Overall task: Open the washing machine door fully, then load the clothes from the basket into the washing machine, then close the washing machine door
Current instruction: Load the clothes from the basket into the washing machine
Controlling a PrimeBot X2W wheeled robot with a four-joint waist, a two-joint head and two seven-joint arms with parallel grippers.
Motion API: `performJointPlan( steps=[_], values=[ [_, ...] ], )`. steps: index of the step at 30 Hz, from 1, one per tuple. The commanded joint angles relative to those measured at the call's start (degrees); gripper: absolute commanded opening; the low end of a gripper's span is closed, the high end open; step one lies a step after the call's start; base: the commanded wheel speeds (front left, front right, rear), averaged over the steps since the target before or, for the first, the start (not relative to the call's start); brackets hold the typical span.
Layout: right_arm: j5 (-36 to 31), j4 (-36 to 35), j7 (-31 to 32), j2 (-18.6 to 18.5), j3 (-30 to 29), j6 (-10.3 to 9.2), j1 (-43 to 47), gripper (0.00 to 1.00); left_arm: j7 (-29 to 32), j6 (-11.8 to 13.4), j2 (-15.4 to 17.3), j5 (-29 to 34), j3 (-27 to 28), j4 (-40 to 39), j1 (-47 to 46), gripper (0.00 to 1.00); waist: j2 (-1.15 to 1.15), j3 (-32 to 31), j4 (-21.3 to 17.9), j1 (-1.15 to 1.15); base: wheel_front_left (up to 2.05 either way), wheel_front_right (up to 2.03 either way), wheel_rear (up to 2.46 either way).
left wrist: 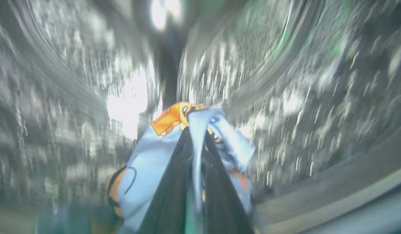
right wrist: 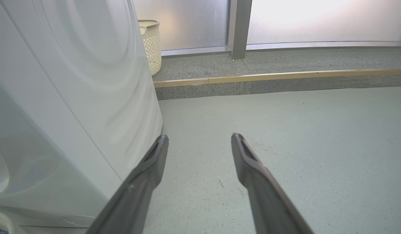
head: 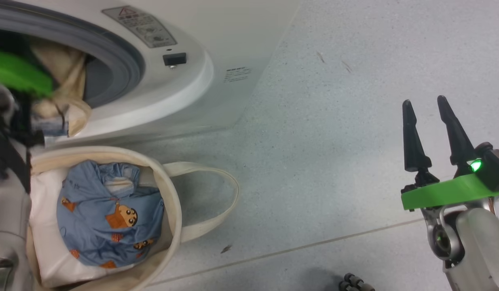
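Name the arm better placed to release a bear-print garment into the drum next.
Left. The left tool is shut on bear-print cloth inside the drum; the right tool hangs open and empty over the floor.

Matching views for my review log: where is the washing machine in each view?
Head view: washing machine, upper left, opening at the left edge.
Left wrist view: its steel drum, blurred, all around the fingers.
Right wrist view: its white side panel, along the left.
Shared landmark: grey speckled floor, head and right wrist views.
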Motion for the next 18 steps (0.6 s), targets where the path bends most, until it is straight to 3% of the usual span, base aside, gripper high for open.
performJointPlan(
  steps=[1, 4, 7, 14, 18],
  values=[
    [-0.37, -1.51, -0.70, -0.47, 0.89, 0.02, 0.45, 1.00, 1.00, -0.15, 3.27, 1.17, -0.19, 4.55, -3.44, 1.00, 0.00, -0.28, -0.18, 0.00, 0.00, 0.00, 0.00],
    [-0.31, -1.31, -0.70, -0.43, 1.12, 0.02, 0.29, 1.00, 4.76, 0.19, 3.01, 2.74, -2.41, 12.62, -5.81, 1.00, 0.00, -0.71, -0.24, 0.00, 0.00, 0.00, 0.00],
    [-0.17, -1.18, -0.70, -0.40, 1.43, 0.02, 0.10, 1.00, 4.67, 0.09, 2.80, 3.22, -3.40, 14.73, -7.05, 1.00, 0.00, -1.03, -0.22, 0.00, 0.00, 0.00, 0.00],
    [0.47, -0.44, -0.70, -0.43, 2.32, 0.02, -0.76, 1.00, 0.76, -0.13, 1.25, 2.02, -3.64, 17.00, -5.93, 1.00, 0.00, -3.39, 0.99, 0.00, 0.00, 0.00, 0.00],
    [1.13, 0.66, -0.70, 0.15, 3.08, 0.02, -1.44, 1.00, -0.21, -0.22, 0.17, 1.07, -2.90, 13.59, -2.80, 1.00, 0.00, -5.38, 2.58, 0.00, 0.00, 0.00, 0.00]
  ],
)
